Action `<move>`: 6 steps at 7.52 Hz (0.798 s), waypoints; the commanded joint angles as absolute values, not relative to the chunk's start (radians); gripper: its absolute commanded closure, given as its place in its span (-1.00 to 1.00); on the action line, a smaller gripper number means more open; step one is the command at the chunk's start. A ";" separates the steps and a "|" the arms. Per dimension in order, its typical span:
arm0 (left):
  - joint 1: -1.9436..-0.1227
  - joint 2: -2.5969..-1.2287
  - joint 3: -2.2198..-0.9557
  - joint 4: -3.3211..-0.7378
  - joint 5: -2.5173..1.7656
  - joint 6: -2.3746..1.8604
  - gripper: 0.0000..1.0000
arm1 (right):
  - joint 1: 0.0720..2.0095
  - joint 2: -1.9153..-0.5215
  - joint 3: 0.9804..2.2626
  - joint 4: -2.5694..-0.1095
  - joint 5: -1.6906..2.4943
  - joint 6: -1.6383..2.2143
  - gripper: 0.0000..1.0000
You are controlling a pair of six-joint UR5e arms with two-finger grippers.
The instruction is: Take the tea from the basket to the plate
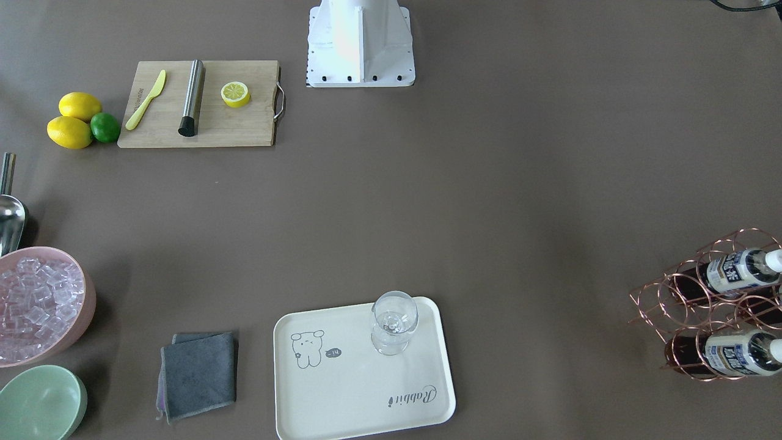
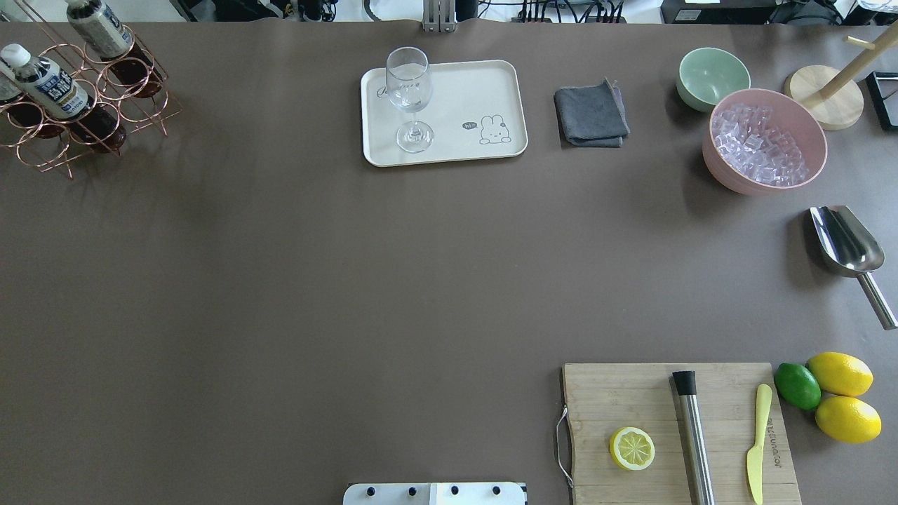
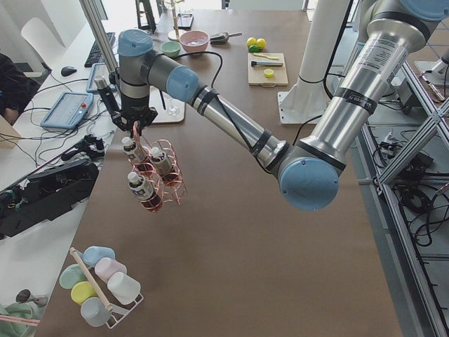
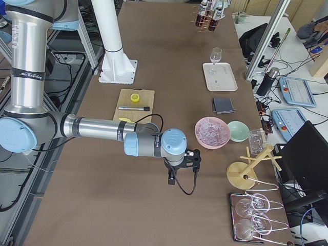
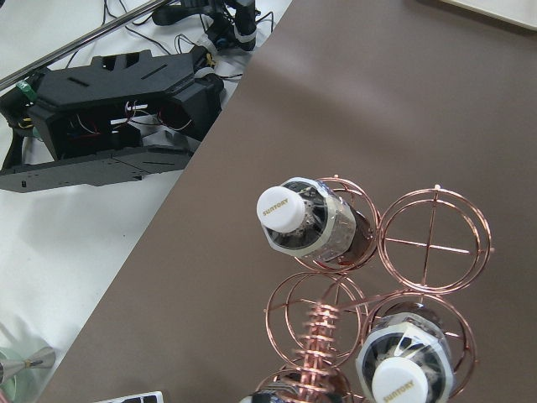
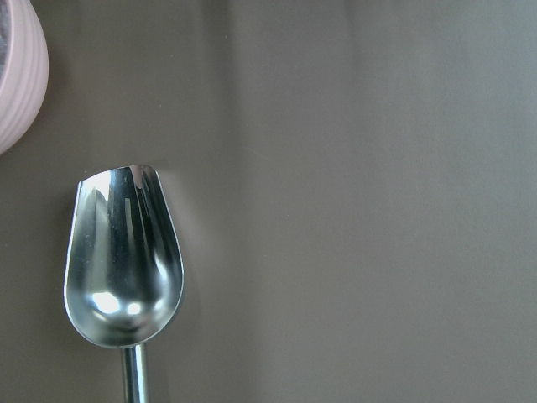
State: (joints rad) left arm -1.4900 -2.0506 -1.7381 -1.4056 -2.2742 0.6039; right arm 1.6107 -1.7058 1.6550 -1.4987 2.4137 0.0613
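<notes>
Near arm: the left gripper [image 3: 135, 121] is over the basket [image 5: 426, 245], at its coiled handle, and is by far the nearer arm to the tea.
Waiting arm: the right gripper [image 4: 183, 160] is sitting well apart, over the steel scoop [image 6: 126, 260] at the table's other end.
Basket: one wire carrier with six rings; three are carrying bottles and three are standing empty.
Plate: one cream tray [image 2: 477, 84] is lying well apart from the basket, with one wine glass [image 2: 409, 91] standing on it.
Tea: three bottles are sitting in the basket; the nearest tea bottle [image 5: 284, 210] is standing upright, its long axis vertical and its cap pointing up at the wrist.
Fingers: neither wrist view is showing them, so I cannot tell how far the left pair is spread or whether it is holding anything; the right pair is open and empty.
</notes>
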 commanded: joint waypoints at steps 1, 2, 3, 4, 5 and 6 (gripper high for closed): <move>-1.493 -2.054 -1.810 -1.347 -2.273 0.788 1.00 | 1.611 -1.706 1.655 -1.499 2.413 0.061 -1.00; -1.490 -2.084 -1.790 -1.326 -2.267 0.919 1.00 | 1.611 -1.706 1.655 -1.499 2.413 0.061 -1.00; -1.489 -2.104 -1.801 -1.319 -2.266 0.910 1.00 | 1.611 -1.706 1.655 -1.499 2.413 0.061 -1.00; -1.488 -2.162 -1.793 -1.296 -2.264 0.861 1.00 | 1.611 -1.706 1.657 -1.497 2.413 0.061 -1.00; -1.488 -2.225 -1.808 -1.210 -2.257 0.859 1.00 | 1.611 -1.706 1.657 -1.497 2.413 0.061 -1.00; -1.488 -2.274 -1.825 -1.133 -2.231 0.859 1.00 | 1.611 -1.706 1.657 -1.499 2.413 0.061 -1.00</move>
State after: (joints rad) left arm -1.4885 -2.1829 -1.8030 -1.2540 -2.2594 0.8658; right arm 1.6107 -1.7058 1.6562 -1.4976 2.4129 0.0614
